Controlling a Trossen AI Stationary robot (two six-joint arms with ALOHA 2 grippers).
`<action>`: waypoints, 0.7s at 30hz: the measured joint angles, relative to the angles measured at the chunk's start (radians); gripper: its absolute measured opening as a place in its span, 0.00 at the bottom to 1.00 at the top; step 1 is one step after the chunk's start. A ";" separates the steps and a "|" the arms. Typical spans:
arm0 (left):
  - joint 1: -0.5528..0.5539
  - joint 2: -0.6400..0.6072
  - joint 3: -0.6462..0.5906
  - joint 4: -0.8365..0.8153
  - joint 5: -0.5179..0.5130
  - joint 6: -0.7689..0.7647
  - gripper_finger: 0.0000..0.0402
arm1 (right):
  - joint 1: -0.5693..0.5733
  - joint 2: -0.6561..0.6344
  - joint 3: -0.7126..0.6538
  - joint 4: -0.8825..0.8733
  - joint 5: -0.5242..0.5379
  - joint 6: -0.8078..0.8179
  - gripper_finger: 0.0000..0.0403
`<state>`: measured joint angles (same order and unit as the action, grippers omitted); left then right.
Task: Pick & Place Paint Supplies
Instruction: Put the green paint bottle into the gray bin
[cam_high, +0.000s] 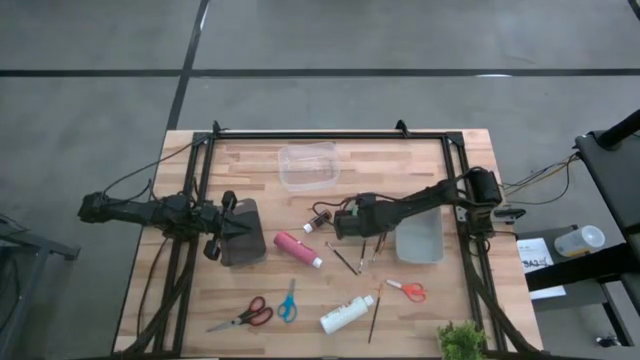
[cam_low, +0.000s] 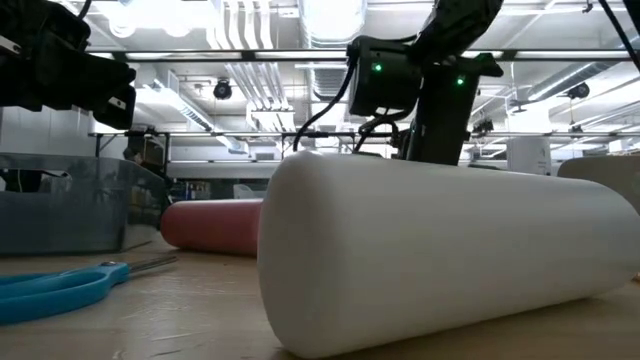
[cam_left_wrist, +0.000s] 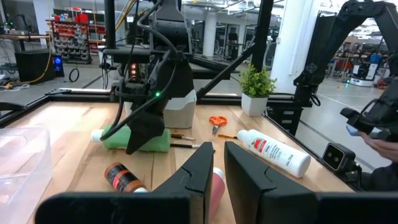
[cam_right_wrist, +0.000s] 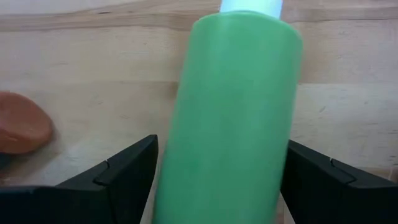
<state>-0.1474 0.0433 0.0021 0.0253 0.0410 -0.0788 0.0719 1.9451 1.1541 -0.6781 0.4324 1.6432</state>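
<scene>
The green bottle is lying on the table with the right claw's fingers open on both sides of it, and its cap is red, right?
Almost. The green bottle does lie on the wooden table with the right claw open on both sides of it, but its cap is white, not red. The right wrist view shows it.

Grey concrete floor (cam_high: 90, 120) with dark seam lines. Ceiling strip lights (cam_low: 255, 35) overhead, red shelving (cam_left_wrist: 68, 31) at the back, white pillar (cam_left_wrist: 208, 28), black table frame (cam_high: 330, 133).
</scene>
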 joint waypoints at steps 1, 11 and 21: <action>0.000 0.000 0.000 0.000 0.000 0.000 0.13 | 0.000 0.007 0.002 0.000 -0.002 0.000 0.74; 0.000 0.000 0.000 0.000 0.000 0.000 0.13 | -0.001 -0.008 -0.001 -0.008 -0.011 -0.021 0.59; 0.000 0.000 0.000 0.000 0.000 0.000 0.13 | -0.001 -0.010 0.000 0.004 -0.008 -0.020 0.47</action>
<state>-0.1471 0.0437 0.0017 0.0250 0.0410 -0.0788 0.0708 1.9350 1.1545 -0.6739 0.4244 1.6234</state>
